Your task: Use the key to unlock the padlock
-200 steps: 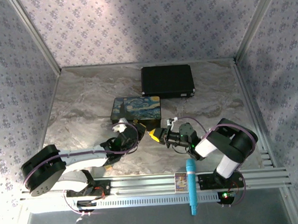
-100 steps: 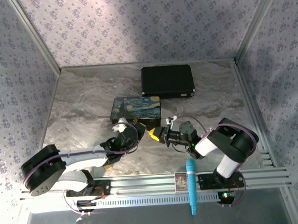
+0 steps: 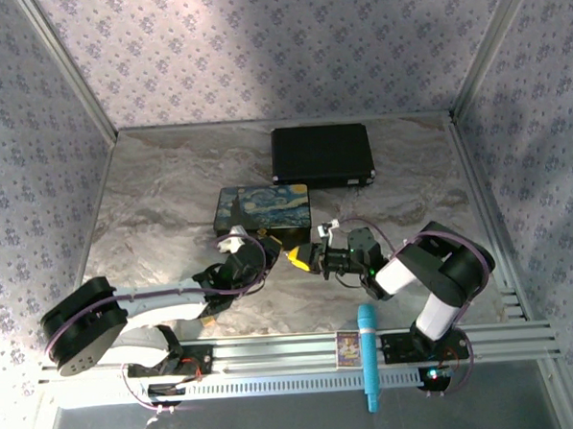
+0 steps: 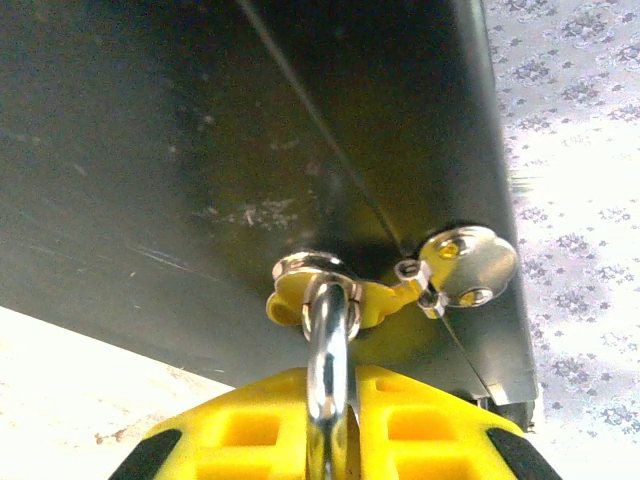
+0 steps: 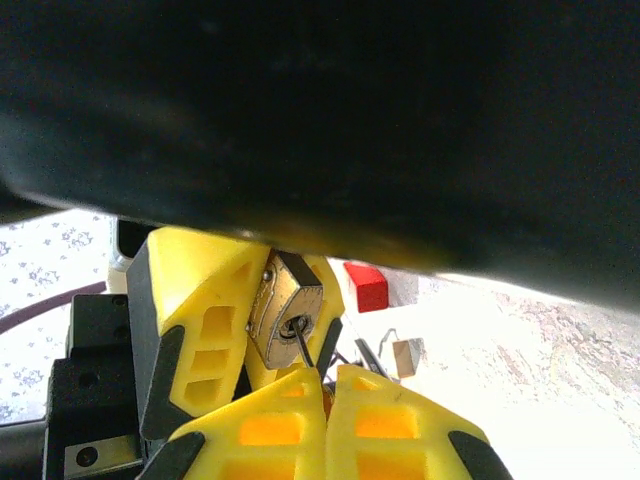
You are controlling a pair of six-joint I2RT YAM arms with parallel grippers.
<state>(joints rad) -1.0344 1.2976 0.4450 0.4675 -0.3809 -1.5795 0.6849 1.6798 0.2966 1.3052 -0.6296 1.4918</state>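
Observation:
The brass padlock is clamped between the yellow fingers of my left gripper, which is shut on it. Its silvery shackle passes through the hasp ring on the dark front of the painted box. A thin key blade sits in the padlock's keyhole. My right gripper is shut on the key just below the padlock; the key's head is hidden between its fingers. In the top view the left gripper and right gripper meet at the box's front right corner.
A black case lies behind the box. A round silvery latch sits beside the hasp. A red block and a small pale block lie on the table beyond the padlock. A teal marker rests on the front rail.
The right wrist has turned a little with the key. The left arm has stayed still.

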